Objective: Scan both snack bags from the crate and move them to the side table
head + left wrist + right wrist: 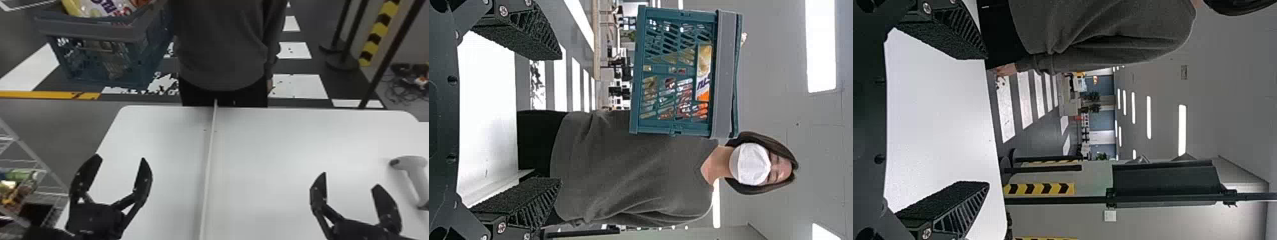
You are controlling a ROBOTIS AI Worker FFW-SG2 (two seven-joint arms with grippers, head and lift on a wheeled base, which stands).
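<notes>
Nearest, over the left part of the white table: left gripper (pixel 121 157), fingers spread wide. Over the right part, level with it or nearly so: right gripper (pixel 351 179), likewise spread wide. Beneath both, a white table (pixel 271 143) with rounded far corners, and a narrow pale ridge (pixel 208 159) running from near edge to far edge between the grippers. On the table, just to the right of the right gripper: a handheld barcode scanner (pixel 416 180), head toward the left, handle toward the near side. Beside the table on the left, a wire rack (pixel 32 154) with colourful packaged goods (pixel 22 193).

At the far edge, a standing person (pixel 223 48) in a grey sweater, one hand (pixel 269 86) hanging down. Up against that person, beyond the table's far left corner and well above the floor: an upright teal crate (pixel 92 30), grip on it hidden. Inside, a yellow and white snack bag (pixel 99 8) rising past the rim; other packets visible through the slotted side; exact count impossible to tell.

Farther back on the right, black stands (pixel 341 63) and a yellow-black striped post (pixel 380 30).
</notes>
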